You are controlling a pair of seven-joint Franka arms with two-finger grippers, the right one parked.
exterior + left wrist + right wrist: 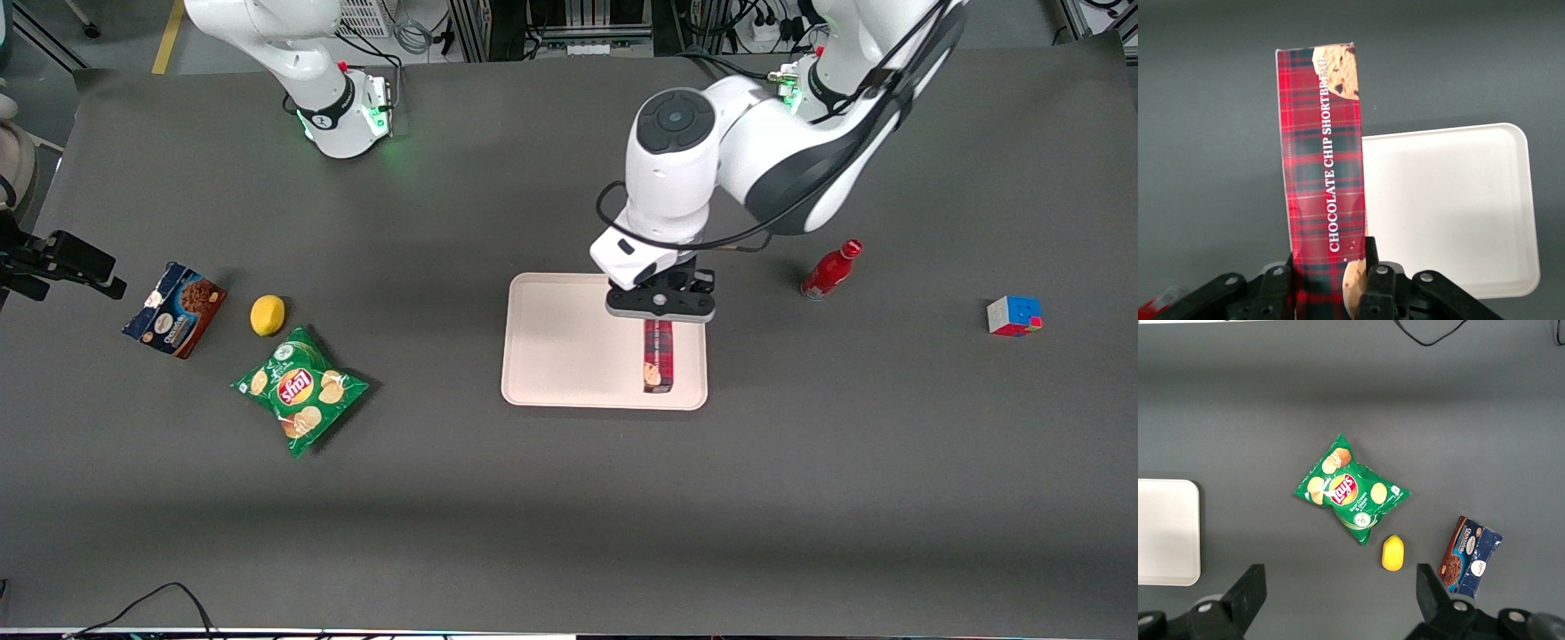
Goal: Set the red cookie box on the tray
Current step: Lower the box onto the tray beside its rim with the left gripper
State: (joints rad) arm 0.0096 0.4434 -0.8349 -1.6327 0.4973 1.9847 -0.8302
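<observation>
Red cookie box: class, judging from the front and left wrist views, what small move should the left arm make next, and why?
Probably lower it. The pincer is shut on the red cookie box over the tray, at the edge nearer the red bottle. Whether the box already rests on the tray cannot be told, so a short descent before releasing seems safest.
</observation>
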